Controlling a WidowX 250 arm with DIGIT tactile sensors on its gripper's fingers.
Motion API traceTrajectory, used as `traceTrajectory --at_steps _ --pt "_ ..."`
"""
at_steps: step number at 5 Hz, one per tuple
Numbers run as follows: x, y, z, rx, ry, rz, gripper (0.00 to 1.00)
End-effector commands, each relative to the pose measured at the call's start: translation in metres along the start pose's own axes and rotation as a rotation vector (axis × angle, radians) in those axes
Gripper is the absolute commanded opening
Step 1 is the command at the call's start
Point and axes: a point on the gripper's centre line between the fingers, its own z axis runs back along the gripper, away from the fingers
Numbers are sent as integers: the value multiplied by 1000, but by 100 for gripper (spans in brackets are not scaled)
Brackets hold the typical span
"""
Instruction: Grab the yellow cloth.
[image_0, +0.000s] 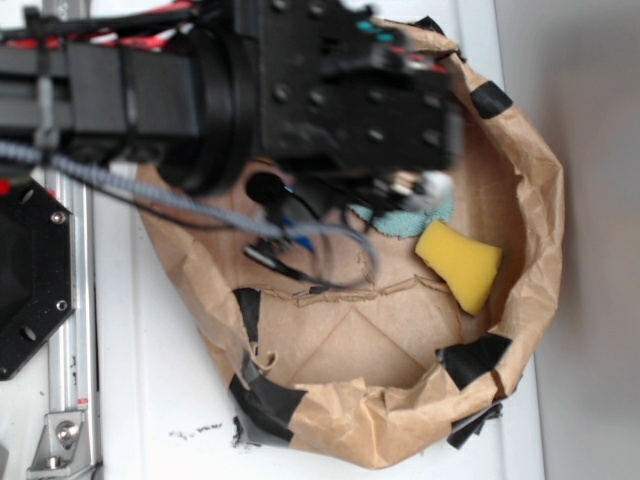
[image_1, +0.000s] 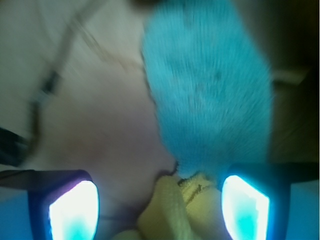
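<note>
wrist view: blurry, pincer (image_1: 160, 207) spread wide, nothing gripped
yellow cloth (image_1: 175, 212): sits between the fingers (image_1: 74, 212), touching the teal cloth (image_1: 210, 85)
yellow sponge (image_0: 460, 262): inside the paper bag (image_0: 535, 250)

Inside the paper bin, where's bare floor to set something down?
Free: the paper floor between the taped seam, the front rim and the yellow sponge. Crowded: the back, where the gripper straddles the yellow cloth against the teal cloth.

Yellow cloth (image_1: 172, 212) lies between the hand's (image_1: 160, 210) spread fingers, touching teal cloth (image_1: 210, 90).
</note>
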Motion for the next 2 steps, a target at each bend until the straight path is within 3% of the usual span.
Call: traceTrajectory --at_steps 1,2 --pt "-44 -8 -35 -41 139 41 100" --pt "-49 2 -40 -67 146 123 0"
